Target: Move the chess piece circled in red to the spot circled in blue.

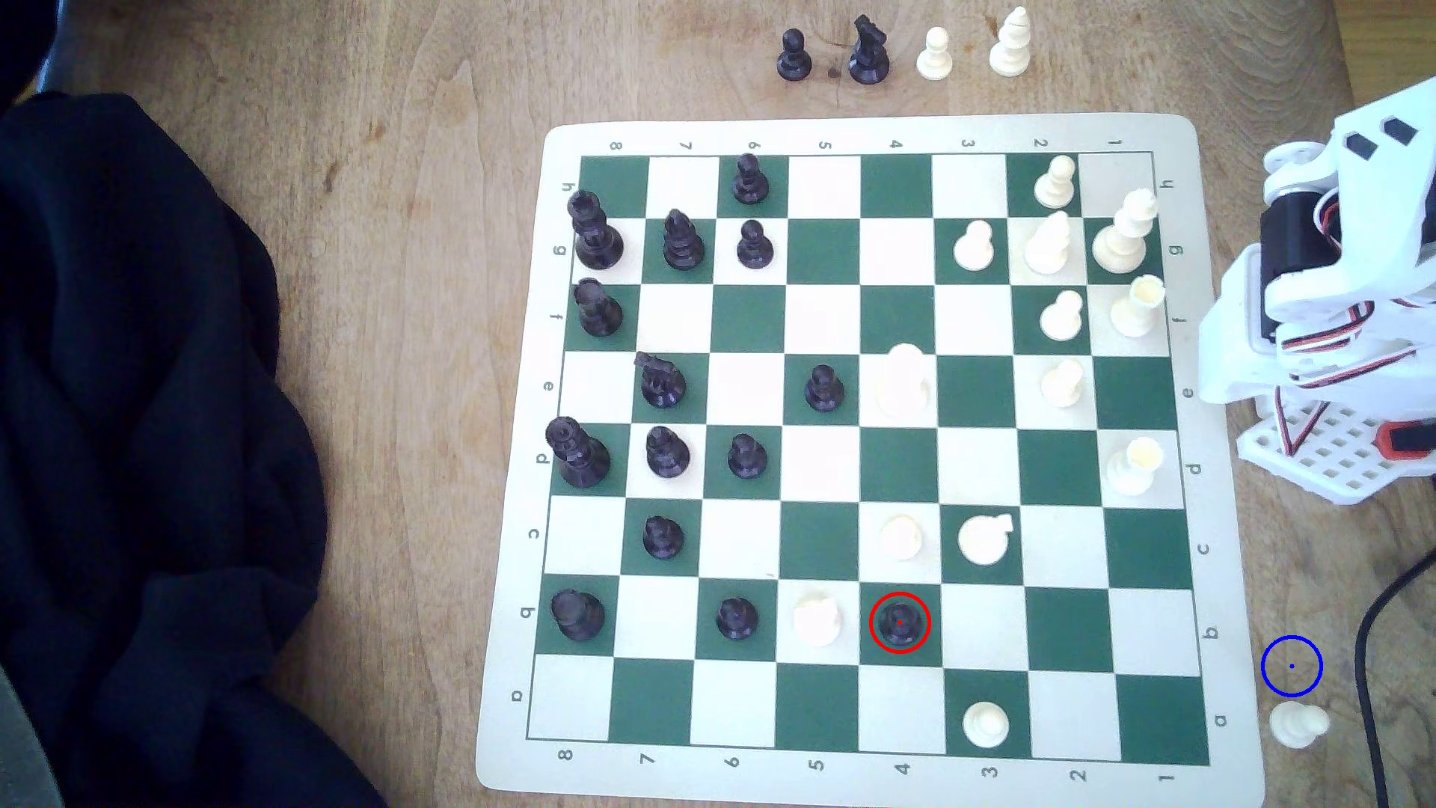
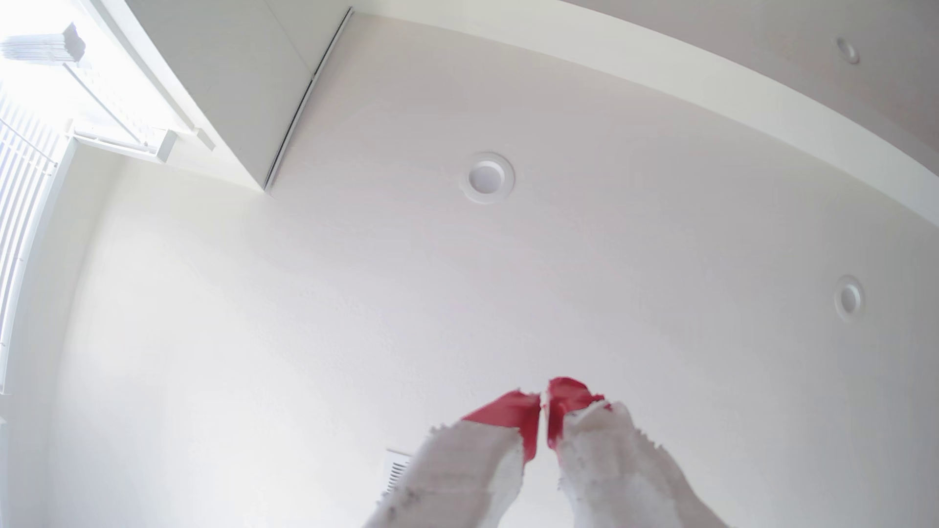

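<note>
- The claw (image 2: 543, 401) points up at the ceiling (image 2: 355, 304) in the wrist view, its two red-tipped fingers (image 2: 513, 416) drawn together with a hairline gap between them and nothing held
- Past the fingertips a round recessed light (image 2: 488, 177) sits in the ceiling, with a second one (image 2: 847, 297) farther off to the side and a bright window with blinds (image 2: 25, 203) at the edge
- In the exterior view the white arm (image 1: 1321, 311) is folded up at the exterior view's right edge of the table (image 1: 388, 233), just off the chessboard (image 1: 847, 451); the claw's own tips cannot be made out there
- The spot circled in blue (image 1: 1291, 666) lies on bare wood below the arm's base in that view, just off the board's corner, with a cream-white pawn (image 1: 1299, 724) just beside it and a black cable (image 1: 1375, 660) near
- The chess piece circled in red (image 1: 899, 622), a black pawn, stands upright on a green square well away from the arm, near the board's lower edge, with a white piece (image 1: 817, 621) on the next square
- Farthest from the arm, a dark cloth (image 1: 140, 427) is heaped at the exterior view's left
- Four spare pieces (image 1: 901, 50) stand in a row on the table above the board
</note>
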### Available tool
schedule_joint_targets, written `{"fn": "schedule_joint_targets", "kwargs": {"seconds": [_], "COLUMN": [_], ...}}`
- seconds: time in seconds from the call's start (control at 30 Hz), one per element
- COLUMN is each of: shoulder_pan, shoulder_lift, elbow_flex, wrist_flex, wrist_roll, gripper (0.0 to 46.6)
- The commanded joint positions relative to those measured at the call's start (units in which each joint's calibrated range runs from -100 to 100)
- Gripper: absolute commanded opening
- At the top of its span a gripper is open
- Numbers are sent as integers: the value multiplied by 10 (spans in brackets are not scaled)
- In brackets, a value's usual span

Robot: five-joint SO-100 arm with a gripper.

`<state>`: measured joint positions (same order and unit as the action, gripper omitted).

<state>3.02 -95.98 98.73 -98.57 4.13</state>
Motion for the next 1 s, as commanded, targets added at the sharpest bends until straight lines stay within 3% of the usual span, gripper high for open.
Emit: {"fn": "schedule_joint_targets", "kwargs": {"seconds": [0.0, 0.27, 0.4, 0.8, 0.97], "shoulder_pan": [-2, -2, 11, 8, -21], "shoulder_lift": [1, 1, 1, 5, 30], "elbow_flex": [12, -34, -103, -254, -312], "wrist_flex": [39, 383, 652, 1211, 1385], "wrist_roll": [1, 1, -1, -3, -4], "gripper": [2, 2, 2, 2, 3]}}
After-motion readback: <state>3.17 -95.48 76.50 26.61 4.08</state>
